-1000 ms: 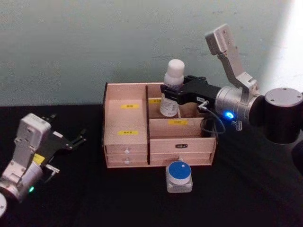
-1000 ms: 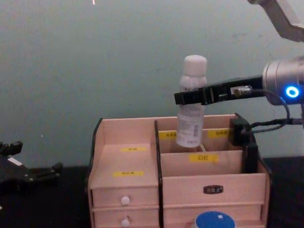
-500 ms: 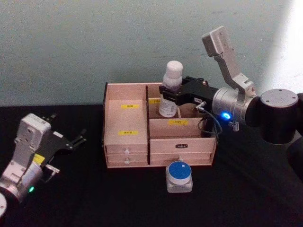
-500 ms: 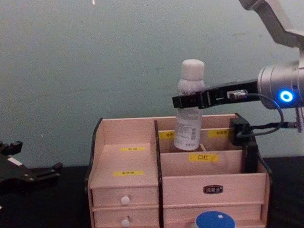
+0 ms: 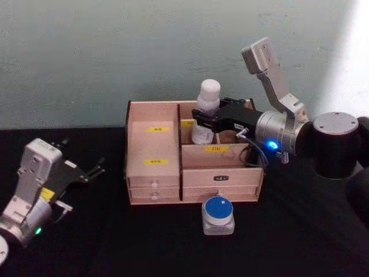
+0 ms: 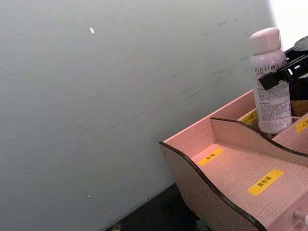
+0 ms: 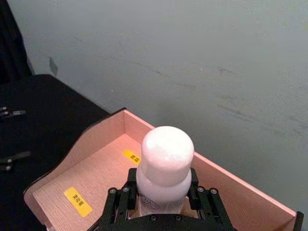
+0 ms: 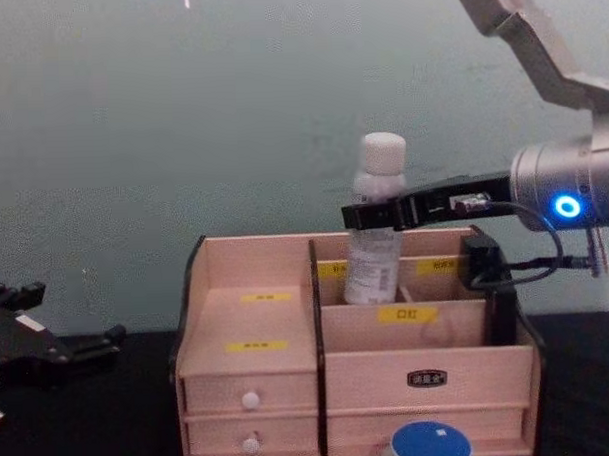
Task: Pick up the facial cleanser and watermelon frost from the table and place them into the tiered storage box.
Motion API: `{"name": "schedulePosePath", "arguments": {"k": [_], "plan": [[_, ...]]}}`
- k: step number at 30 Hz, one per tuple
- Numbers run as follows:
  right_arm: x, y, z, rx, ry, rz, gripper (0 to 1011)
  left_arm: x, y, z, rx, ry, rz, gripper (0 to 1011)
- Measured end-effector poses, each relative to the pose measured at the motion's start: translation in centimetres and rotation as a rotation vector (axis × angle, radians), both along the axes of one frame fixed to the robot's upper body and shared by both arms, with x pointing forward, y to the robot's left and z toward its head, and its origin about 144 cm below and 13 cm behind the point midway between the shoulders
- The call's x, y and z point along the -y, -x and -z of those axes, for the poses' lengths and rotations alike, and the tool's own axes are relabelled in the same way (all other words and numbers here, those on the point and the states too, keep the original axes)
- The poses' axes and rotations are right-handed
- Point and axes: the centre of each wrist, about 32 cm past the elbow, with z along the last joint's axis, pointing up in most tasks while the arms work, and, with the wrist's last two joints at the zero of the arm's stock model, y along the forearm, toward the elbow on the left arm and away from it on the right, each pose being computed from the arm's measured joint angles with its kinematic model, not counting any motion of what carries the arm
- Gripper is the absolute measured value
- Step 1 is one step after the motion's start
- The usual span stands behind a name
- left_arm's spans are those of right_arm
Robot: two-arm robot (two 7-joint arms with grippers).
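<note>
The step in hand looks like setting the facial cleanser (image 5: 208, 95) down into the tiered storage box (image 5: 144, 144), and doing it well means coming straight down with the bottle upright, close to but not scraping the central divider. The fingers should let go only once the base is felt to rest on the compartment floor. Afterwards the gripper should back off without catching the white cap, since a tall, narrow bottle like this would tip easily. The right gripper (image 5: 204, 117) is clamped around the bottle's neck just under the cap, reaching in from the right above the box. The bottle stands upright with its lower part already sunk into the rear compartment of the right-hand section, just right of the divider; whether its base touches the floor is hidden. The other item, a blue-lidded jar (image 5: 218, 214) that is likely the watermelon frost, sits on the black table (image 5: 115, 248) just in front of the drawers. The left gripper (image 5: 81, 161) rests well off to the left, fingers spread and empty.
</note>
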Motion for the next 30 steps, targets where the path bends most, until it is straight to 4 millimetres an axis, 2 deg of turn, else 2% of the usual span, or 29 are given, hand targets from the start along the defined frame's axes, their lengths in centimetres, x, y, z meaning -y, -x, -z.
{"name": "schedulePosePath", "arguments": {"k": [30], "plan": [[-0.5, -0.3, 2.2, -0.014, 0.058, 0.029, 593, 0.0, 0.0, 0.0, 0.000, 0.000, 0.000, 1001]]}}
